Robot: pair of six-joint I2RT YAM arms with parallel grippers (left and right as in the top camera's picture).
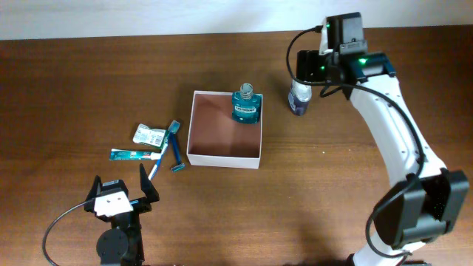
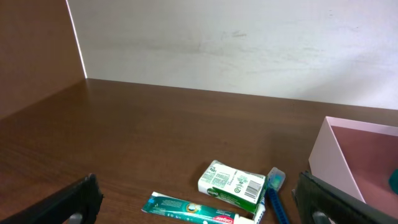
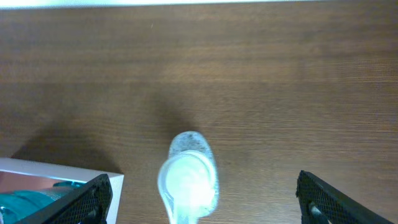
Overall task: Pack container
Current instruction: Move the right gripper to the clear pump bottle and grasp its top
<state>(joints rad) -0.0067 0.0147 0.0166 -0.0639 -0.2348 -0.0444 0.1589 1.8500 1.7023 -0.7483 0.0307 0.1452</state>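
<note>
The container [image 1: 222,158], a shallow white-walled box with a pinkish-brown inside, sits mid-table. A teal mouthwash bottle [image 1: 245,105] stands in its far right corner. A small purple-and-white bottle stands on the table just right of the container. My right gripper [image 1: 306,81] is open above it. In the right wrist view the bottle [image 3: 188,177] lies between the wide-apart jaws [image 3: 205,200], untouched, and the container's corner [image 3: 68,172] is at the lower left. My left gripper [image 1: 124,190] is open and empty at the front left.
Left of the container lie a green-and-white soap box [image 1: 148,135], a toothpaste tube [image 1: 133,155], a blue toothbrush [image 1: 165,146] and a blue razor [image 1: 177,157]. The left wrist view shows the soap box [image 2: 231,183], toothpaste tube [image 2: 196,210], toothbrush [image 2: 274,190] and the container's wall [image 2: 324,154].
</note>
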